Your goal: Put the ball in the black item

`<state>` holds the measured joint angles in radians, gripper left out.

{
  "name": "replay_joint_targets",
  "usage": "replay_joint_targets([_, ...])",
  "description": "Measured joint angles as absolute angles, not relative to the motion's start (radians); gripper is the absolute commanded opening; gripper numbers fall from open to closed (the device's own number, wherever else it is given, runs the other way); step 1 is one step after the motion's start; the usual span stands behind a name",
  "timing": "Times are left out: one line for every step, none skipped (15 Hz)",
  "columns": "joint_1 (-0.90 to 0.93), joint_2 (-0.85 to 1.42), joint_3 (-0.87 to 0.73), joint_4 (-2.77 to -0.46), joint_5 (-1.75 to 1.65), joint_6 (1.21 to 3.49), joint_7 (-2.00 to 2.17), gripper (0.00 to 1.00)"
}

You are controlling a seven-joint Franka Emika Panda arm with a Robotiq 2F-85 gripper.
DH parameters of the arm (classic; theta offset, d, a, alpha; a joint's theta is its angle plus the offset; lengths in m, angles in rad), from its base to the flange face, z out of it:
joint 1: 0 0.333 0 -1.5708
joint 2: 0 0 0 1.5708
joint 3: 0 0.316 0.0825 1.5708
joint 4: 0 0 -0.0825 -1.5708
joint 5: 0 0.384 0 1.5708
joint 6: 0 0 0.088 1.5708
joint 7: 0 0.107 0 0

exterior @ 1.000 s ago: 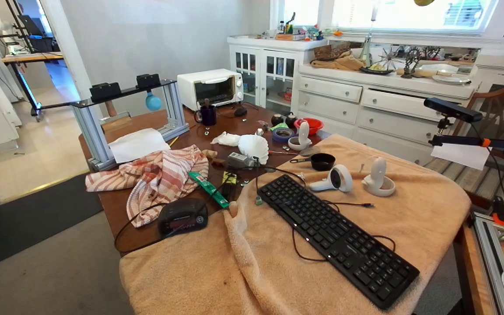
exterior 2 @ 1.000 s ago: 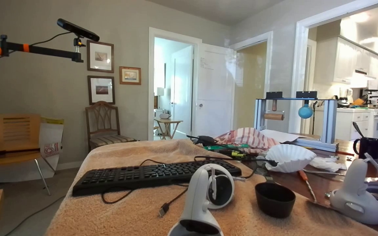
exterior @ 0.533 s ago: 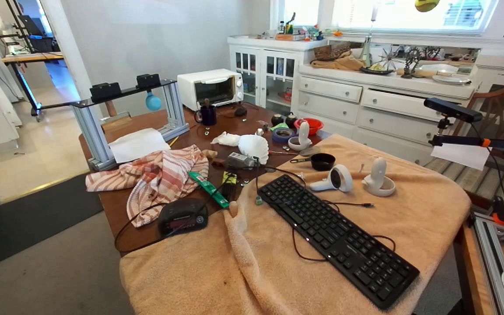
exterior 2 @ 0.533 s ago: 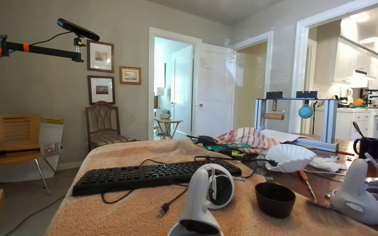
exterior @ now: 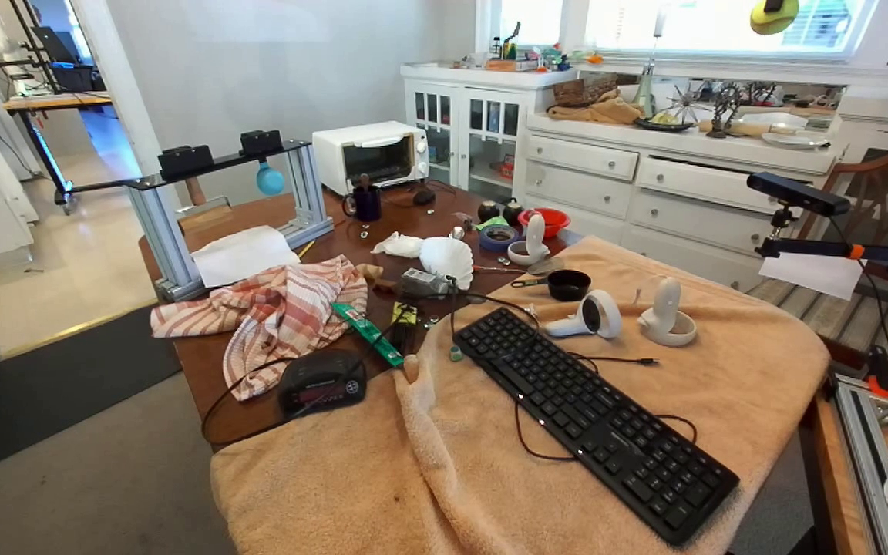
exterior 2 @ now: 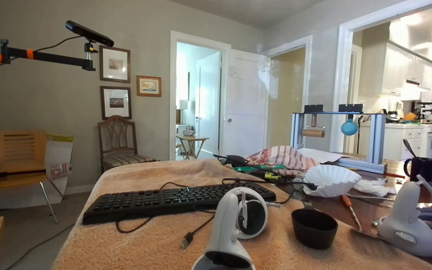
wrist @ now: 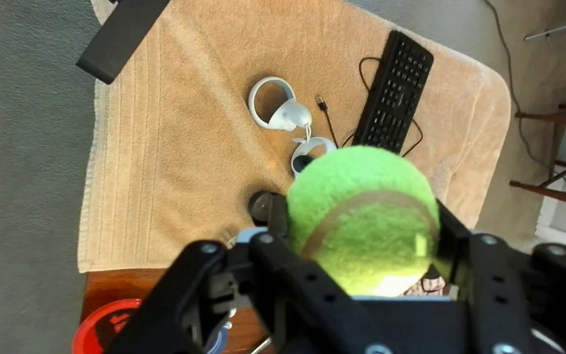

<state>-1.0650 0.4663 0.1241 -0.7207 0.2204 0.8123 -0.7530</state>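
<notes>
The yellow-green ball (wrist: 361, 177) is gripped between both black fingers of my gripper (wrist: 363, 216) in the wrist view. It hangs high above the table, and in an exterior view the ball (exterior: 783, 21) shows at the top edge with one dark fingertip over it. The black item, a low round cup (exterior: 570, 287) with a short handle, sits upright on the peach towel. From closer by, the cup (exterior 2: 314, 230) shows its hollow inside. In the wrist view the cup (wrist: 259, 206) is partly covered by my left finger, lower and to the left of the ball.
White controllers (exterior: 667, 316) stand beside the cup, with a long black keyboard (exterior: 598, 420) close by. A paper coffee filter (exterior 2: 332, 180) and a red bowl (exterior: 544, 220) lie further along the table. A camera on a boom (exterior: 798, 193) juts over the towel's side.
In an exterior view the ball has come down from the top edge and shifted right, so more of it and a fingertip now show. The things on the table have not moved.
</notes>
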Motion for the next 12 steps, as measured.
replay_joint_targets([-1.065, 0.444, 0.125, -0.756, 0.224, 0.812, -0.778, 0.42])
replay_joint_targets([-1.066, 0.42, 0.13, -0.799, 0.227, 0.811, -0.799, 0.42])
replay_joint_targets([-1.065, 0.396, 0.138, -0.843, 0.226, 0.81, -0.821, 0.42])
replay_joint_targets([-1.063, 0.375, 0.147, -0.886, 0.224, 0.81, -0.843, 0.42])
replay_joint_targets([-1.06, 0.353, 0.154, -0.931, 0.221, 0.808, -0.863, 0.42])
replay_joint_targets([-1.056, 0.33, 0.161, -0.976, 0.217, 0.807, -0.884, 0.42])
replay_joint_targets([-1.041, 0.306, 0.151, -1.019, 0.217, 0.806, -0.904, 0.42])
replay_joint_targets([-1.032, 0.281, 0.149, -1.064, 0.217, 0.806, -0.919, 0.42])
replay_joint_targets([-1.029, 0.257, 0.154, -1.107, 0.217, 0.806, -0.928, 0.42])
replay_joint_targets([-1.026, 0.231, 0.158, -1.151, 0.217, 0.806, -0.935, 0.42])
replay_joint_targets([-1.022, 0.206, 0.16, -1.196, 0.217, 0.806, -0.941, 0.42])
replay_joint_targets([-1.015, 0.181, 0.162, -1.24, 0.217, 0.811, -0.943, 0.42])
